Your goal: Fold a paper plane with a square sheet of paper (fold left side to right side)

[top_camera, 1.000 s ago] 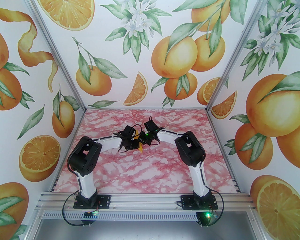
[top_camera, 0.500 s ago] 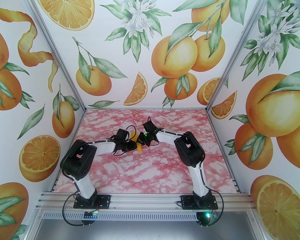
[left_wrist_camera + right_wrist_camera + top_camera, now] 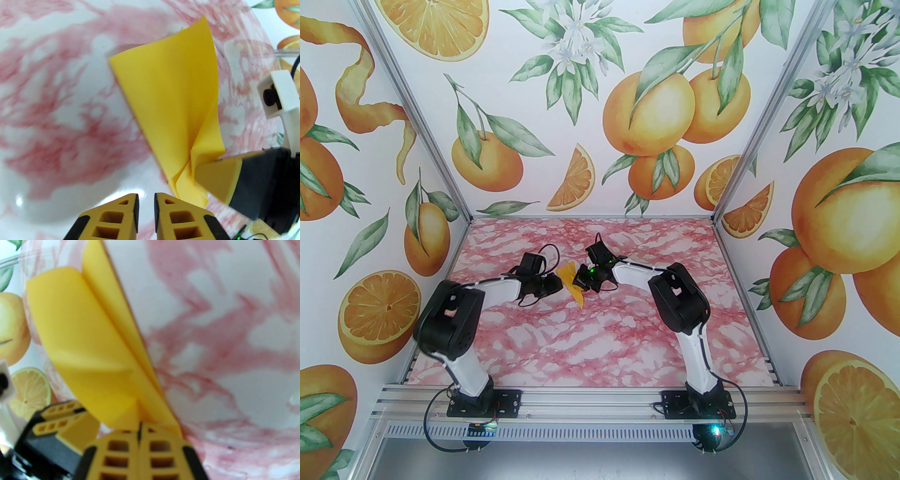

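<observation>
I see my right claw [image 3: 140,427] clamped on the creased yellow paper [image 3: 173,105] over the middle of the pink marble tabletop [image 3: 581,337], my left claw [image 3: 145,199] slightly parted, empty, just beside it, orange-print walls [image 3: 600,154] around.

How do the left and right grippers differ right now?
The right gripper is shut, pinching the folded yellow paper; the left gripper has its jaws slightly apart and holds nothing. The right gripper reaches the paper from its right side, the left gripper from its left. Both look alike in build and colour.
</observation>
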